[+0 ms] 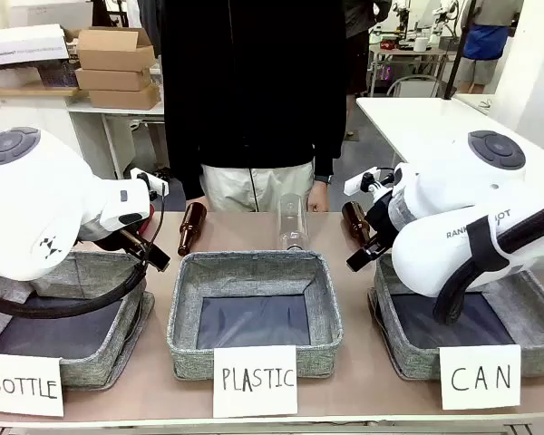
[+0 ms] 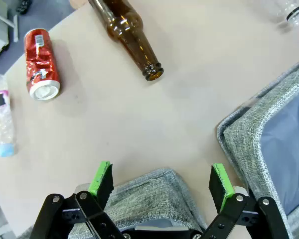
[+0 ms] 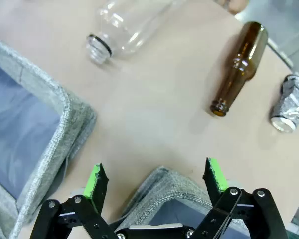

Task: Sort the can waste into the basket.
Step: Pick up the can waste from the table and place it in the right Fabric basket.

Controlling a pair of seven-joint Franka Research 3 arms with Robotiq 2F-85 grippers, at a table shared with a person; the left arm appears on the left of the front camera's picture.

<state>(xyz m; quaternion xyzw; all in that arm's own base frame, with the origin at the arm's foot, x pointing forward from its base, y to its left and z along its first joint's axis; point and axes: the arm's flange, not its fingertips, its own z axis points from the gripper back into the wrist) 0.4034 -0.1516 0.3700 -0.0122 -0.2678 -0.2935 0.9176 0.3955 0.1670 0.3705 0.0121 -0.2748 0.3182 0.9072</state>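
A shiny red can [image 2: 40, 63] lies on its side on the tan table, far up and left of my left gripper [image 2: 162, 179]. That gripper hangs open and empty over a corner of the grey basket [image 2: 154, 194] signed BOTTLE. A dented silver can [image 3: 287, 103] lies at the right edge of the right wrist view, beside a brown bottle [image 3: 240, 67]. My right gripper [image 3: 157, 179] is open, holds nothing, and hovers above a corner of the CAN basket [image 3: 172, 191]. In the front view the CAN basket [image 1: 408, 358] stands at the right under my right arm.
Two more grey baskets stand in front, BOTTLE [image 1: 100, 362] at the left and PLASTIC [image 1: 186, 340] in the middle. Brown bottles [image 1: 191, 228] [image 1: 355, 222] and a clear plastic bottle [image 1: 292, 222] lie beyond them. A crushed plastic bottle [image 2: 1, 114] lies near the red can. A person [image 1: 254, 100] stands at the far edge.
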